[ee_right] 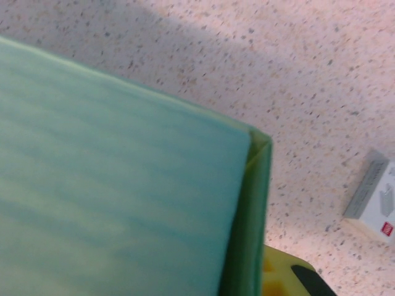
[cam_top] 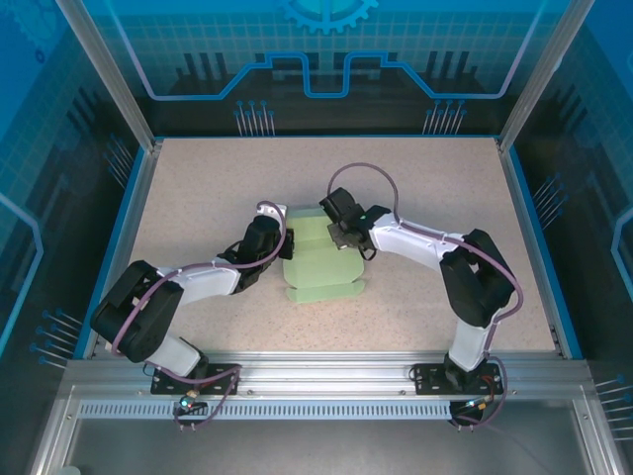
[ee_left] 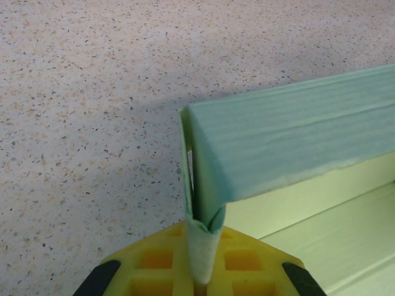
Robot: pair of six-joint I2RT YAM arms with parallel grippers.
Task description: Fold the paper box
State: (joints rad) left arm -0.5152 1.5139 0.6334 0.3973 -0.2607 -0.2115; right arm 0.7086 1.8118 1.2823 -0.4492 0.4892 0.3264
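Observation:
The paper box (cam_top: pixel 321 262) is pale green card lying partly folded mid-table, with its far walls raised. My left gripper (cam_top: pixel 285 244) is at the box's far left corner. In the left wrist view its yellow fingers (ee_left: pixel 154 265) are shut on a doubled-over strip of the box wall (ee_left: pixel 203 246), and a long raised panel (ee_left: pixel 290 142) runs off to the right. My right gripper (cam_top: pixel 348 236) is at the far right corner. A green panel (ee_right: pixel 123 185) covers most of the right wrist view. One yellow finger (ee_right: pixel 278 280) lies against the corner wall (ee_right: pixel 250 234), and the other finger is hidden behind the card.
The table (cam_top: pixel 198 188) is speckled beige with blue rails around it. A small white box (ee_right: pixel 375 200) lies on the table to the right of the folded corner. Both arms reach in from the near edge and meet over the green card.

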